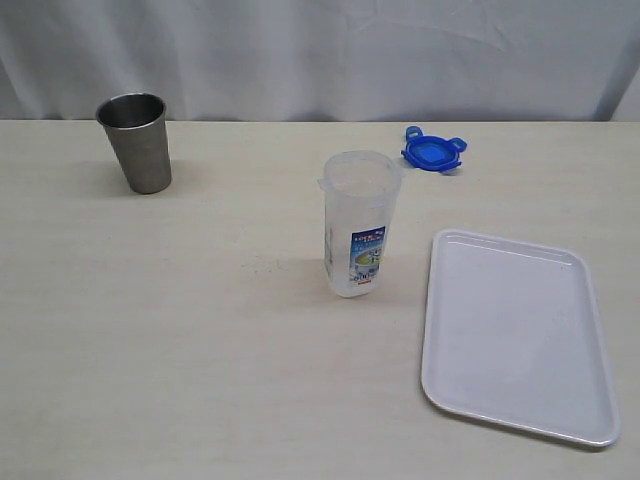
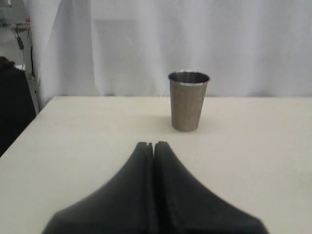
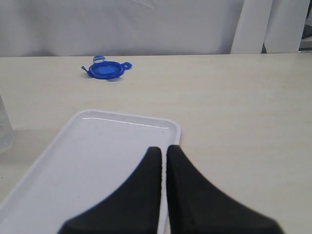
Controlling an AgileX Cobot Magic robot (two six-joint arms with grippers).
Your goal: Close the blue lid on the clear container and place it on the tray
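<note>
Blue lid (image 1: 433,151) off clear container (image 1: 357,222), tray (image 1: 517,335) w/o load

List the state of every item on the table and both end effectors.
clear container, upright, open, lid off
blue lid, off, lying apart from the container
tray, flat, nothing on it
steel cup, upright
left end effector, shut, empty
right end effector, shut, empty

Bright blue lid (image 1: 433,152); clear container (image 1: 358,220), blue-white label (image 1: 367,255); white tray (image 1: 515,335); grey steel cup (image 1: 135,140); pale woodgrain surface (image 1: 150,330); black left hand (image 2: 153,145), black right hand (image 3: 164,148).
</note>
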